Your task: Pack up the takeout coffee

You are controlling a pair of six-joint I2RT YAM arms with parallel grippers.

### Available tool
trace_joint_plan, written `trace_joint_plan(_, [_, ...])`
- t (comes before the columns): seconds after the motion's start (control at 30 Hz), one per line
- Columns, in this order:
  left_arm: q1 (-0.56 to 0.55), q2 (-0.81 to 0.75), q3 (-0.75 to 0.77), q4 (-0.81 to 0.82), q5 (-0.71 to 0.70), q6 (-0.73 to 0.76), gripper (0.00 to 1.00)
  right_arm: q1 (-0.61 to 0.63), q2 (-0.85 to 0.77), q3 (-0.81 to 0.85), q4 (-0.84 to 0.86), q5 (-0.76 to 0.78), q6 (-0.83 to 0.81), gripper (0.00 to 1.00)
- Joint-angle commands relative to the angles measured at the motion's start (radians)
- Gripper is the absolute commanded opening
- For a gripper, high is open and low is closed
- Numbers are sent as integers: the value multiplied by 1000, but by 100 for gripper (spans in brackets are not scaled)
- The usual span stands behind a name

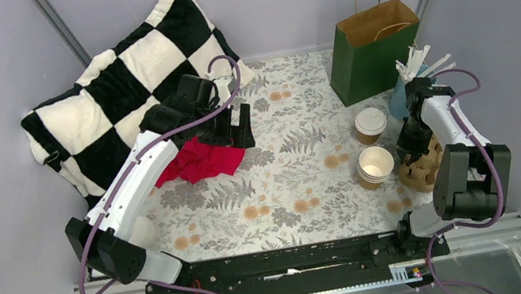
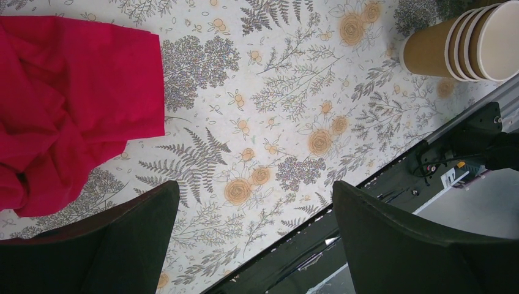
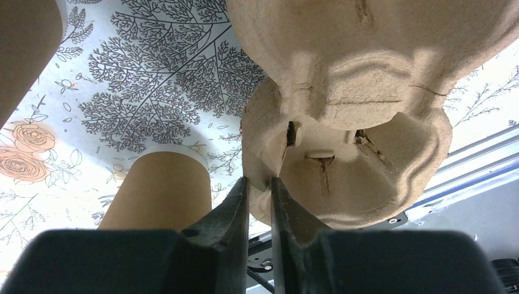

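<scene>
My right claw [image 3: 260, 184] is clamped on the rim of the cardboard cup carrier [image 3: 367, 122]. One finger is inside the wall of a pocket and the other outside, the two almost together on the thin pulp. Seen from above, this happens low at the right edge of the table [image 1: 307, 203], where my right arm bends down over the carrier.

The coffee cup [image 1: 370, 125], brown with a white lid, stands upright on the flowered tablecloth, near the left of that arm and apart from the carrier. It is in front of a green paper bag [image 1: 373, 48] and just behind a stack of lidless cups [image 1: 375, 166]. Neither claw touches it.

The bag stands open near the far right corner with its handles up. Beside it, a blue holder of white sticks [image 1: 411, 66] is partly hidden by my arm.

My left claw [image 2: 254, 196] hangs above the tablecloth with its fingers spread wide and nothing between them. A crumpled red cloth [image 2: 67, 104] lies just to one side. From above, the left arm reaches over the table's left half, in front of a black-and-white checked cushion [image 1: 125, 74] that leans against the back wall.
</scene>
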Motion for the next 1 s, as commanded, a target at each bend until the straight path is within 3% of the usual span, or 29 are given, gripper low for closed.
trace_joint_plan(0.0, [-3, -35, 26, 19, -10, 19, 99, -3, -17, 18, -37, 36, 5, 5])
trace_joint_plan(0.03, [-3, -34, 26, 19, -10, 19, 99, -3, -17, 23, -41, 38, 6, 0])
trace_joint_plan(0.4, [-10, -34, 32, 19, -9, 19, 99, -3, -43, 90, -104, 66, 25, 0])
trace_joint_plan(0.7, [-15, -36, 25, 20, -7, 17, 99, 2, -37, 111, -151, 201, 52, 0])
trace_joint_plan(0.97, [-16, -34, 23, 20, -2, 16, 99, 103, 33, 137, -178, 360, 101, 0])
